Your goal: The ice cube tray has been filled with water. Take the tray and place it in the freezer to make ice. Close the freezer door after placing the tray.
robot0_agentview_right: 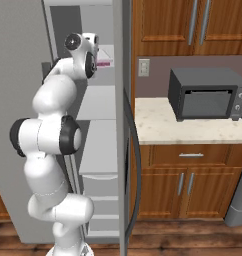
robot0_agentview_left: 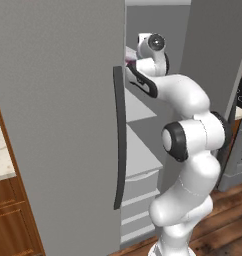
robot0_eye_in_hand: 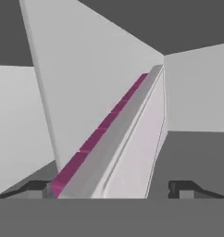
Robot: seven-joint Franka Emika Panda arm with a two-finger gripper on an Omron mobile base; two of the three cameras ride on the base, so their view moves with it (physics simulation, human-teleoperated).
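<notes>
The ice cube tray (robot0_agentview_right: 105,56) is largely hidden behind the arm (robot0_agentview_right: 68,75), its near end cut off.

Dark grey microwave (robot0_agentview_right: 207,95) standing on a pale stone counter (robot0_agentview_right: 168,131) above brown wooden cabinets (robot0_agentview_right: 193,180), wall outlet (robot0_agentview_right: 143,67) beside it.

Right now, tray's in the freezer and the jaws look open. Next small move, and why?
Probably pull the gripper straight back out. Its fingers stand wide on either side of the ice cube tray, which seems to lie on a freezer shelf; the freezer door is not yet shut.
</notes>
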